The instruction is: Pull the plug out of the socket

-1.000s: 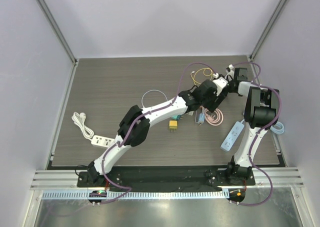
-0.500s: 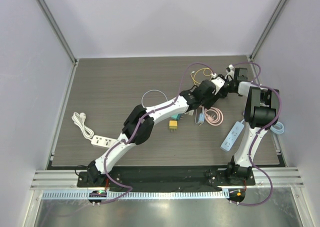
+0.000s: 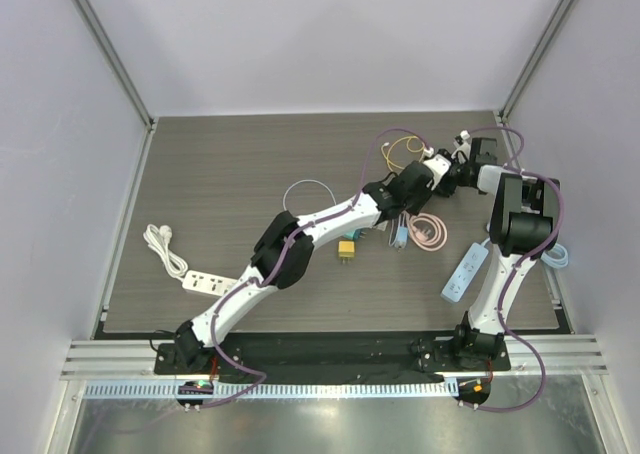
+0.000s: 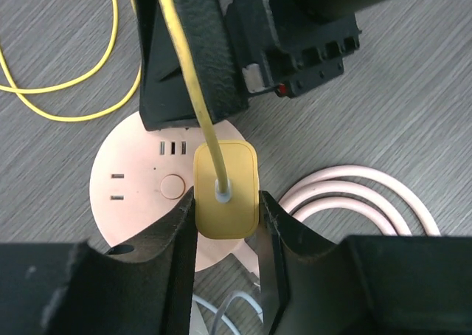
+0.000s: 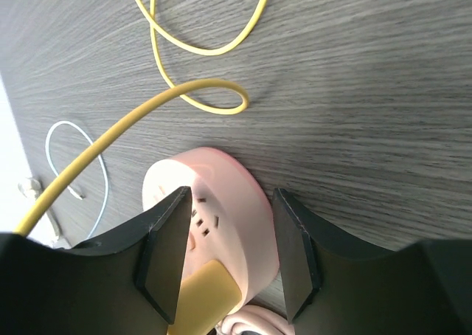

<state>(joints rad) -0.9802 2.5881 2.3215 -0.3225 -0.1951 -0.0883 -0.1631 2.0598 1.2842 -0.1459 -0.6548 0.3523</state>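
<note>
A yellow plug (image 4: 226, 191) with a yellow cable (image 4: 193, 62) sits in a round pink socket (image 4: 140, 195) on the wooden table. My left gripper (image 4: 226, 217) is shut on the plug, one finger pressed against each side. My right gripper (image 5: 232, 195) straddles the socket (image 5: 236, 209) from the far side, and its jaws are still part open around the pink body. In the top view both grippers meet at the back right, the left gripper (image 3: 430, 166) beside the right gripper (image 3: 450, 169), and they hide the socket there.
The socket's pink cord (image 3: 428, 232) lies coiled just in front. Yellow cable loops (image 3: 395, 152) lie behind. A yellow-green adapter (image 3: 346, 248), a white cable loop (image 3: 305, 189), a white power strip (image 3: 205, 282) at the left and a white-blue strip (image 3: 464, 272) at the right also lie on the table.
My left arm has reached further toward the back right and its jaws have narrowed onto the plug. The right arm has stayed put.
</note>
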